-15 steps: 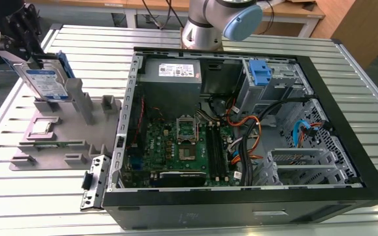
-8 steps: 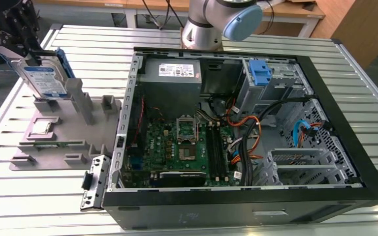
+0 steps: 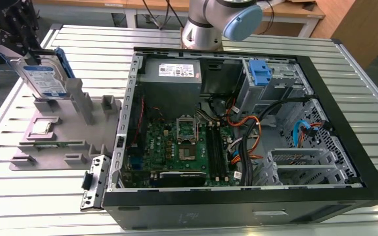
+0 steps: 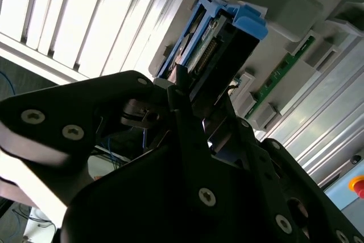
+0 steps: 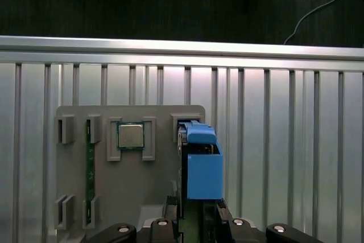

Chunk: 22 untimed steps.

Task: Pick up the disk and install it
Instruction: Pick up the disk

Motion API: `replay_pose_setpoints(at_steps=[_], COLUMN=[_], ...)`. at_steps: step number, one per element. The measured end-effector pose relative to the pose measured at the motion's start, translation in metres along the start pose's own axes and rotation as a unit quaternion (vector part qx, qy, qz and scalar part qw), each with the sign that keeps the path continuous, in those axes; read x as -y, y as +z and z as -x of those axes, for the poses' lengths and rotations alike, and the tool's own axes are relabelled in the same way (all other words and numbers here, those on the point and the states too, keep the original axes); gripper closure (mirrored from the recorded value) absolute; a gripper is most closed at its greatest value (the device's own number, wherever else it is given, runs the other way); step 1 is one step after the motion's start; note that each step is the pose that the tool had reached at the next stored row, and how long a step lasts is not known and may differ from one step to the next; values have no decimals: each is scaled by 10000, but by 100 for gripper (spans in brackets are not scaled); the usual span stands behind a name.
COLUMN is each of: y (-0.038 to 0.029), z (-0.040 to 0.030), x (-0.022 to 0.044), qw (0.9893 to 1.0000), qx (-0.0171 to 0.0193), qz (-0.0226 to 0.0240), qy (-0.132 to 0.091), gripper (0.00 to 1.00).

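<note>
The disk (image 3: 45, 78), a silver drive with a white-and-blue label and blue rails, stands on edge at the exterior view's far left, over the slot of the grey fixture (image 3: 77, 132). My gripper (image 3: 26, 55) comes down onto its upper end and is shut on it. In the second wrist view the black fingers (image 4: 187, 118) clamp the disk (image 4: 227, 32) at its connector end. The first wrist view looks along the disk's blue end (image 5: 202, 166), with the gripper (image 5: 196, 220) at the bottom of the picture. I cannot tell whether the disk's lower edge still touches the fixture.
An open computer case (image 3: 346, 98) lies on the slatted metal table (image 3: 31, 196), with motherboard (image 3: 182, 147), grey power-supply box (image 3: 173, 73) and a blue bracket (image 3: 259, 73) in the drive bay. The fixture also holds a processor chip (image 5: 130, 135) and a green memory stick (image 5: 89, 157).
</note>
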State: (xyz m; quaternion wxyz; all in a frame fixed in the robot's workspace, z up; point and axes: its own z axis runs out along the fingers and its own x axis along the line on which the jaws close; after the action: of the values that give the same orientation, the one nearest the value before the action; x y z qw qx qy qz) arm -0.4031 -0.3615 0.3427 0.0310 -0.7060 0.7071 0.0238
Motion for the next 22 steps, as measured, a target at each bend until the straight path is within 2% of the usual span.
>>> replay_pose_setpoints(at_steps=[9, 17, 22], y=[-148, -167, -239], z=[12, 13, 19], x=[1, 1, 2], qw=[10000, 10000, 10000], qx=[0, -1, 0], qz=[-1, 1, -1], qy=[1, 1, 1], gripper=[65, 65, 65])
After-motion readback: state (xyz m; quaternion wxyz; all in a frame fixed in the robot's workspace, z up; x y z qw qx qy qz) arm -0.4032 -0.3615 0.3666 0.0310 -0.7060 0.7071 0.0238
